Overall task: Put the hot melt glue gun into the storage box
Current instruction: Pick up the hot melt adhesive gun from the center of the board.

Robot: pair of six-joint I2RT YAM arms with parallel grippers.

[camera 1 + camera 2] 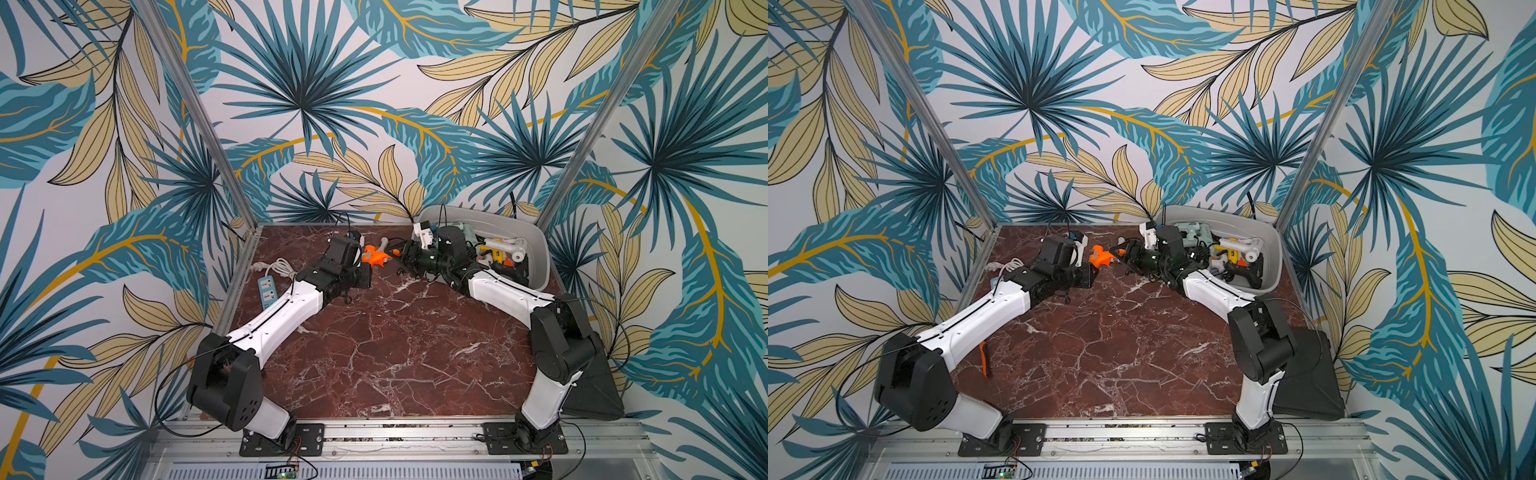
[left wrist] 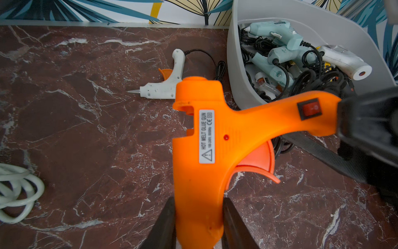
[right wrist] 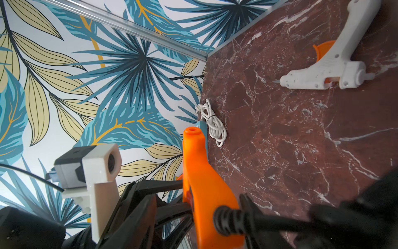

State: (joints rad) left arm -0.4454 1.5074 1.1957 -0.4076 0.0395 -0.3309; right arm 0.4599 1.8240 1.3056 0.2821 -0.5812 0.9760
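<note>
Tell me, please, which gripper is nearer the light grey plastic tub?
Right. The right gripper is beside the tub, at the handle of the orange plastic glue gun; the left gripper clamps its barrel, farther off.

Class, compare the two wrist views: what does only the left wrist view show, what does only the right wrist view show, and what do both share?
Only the left wrist view: the storage box, holding other glue guns, and the printed label and red switch on the orange glue gun. Only the right wrist view: the left arm's wrist camera and the orange gun's black cord collar. Both: the orange glue gun, the white glue gun lying on the marble table, and the coiled white cable.
</note>
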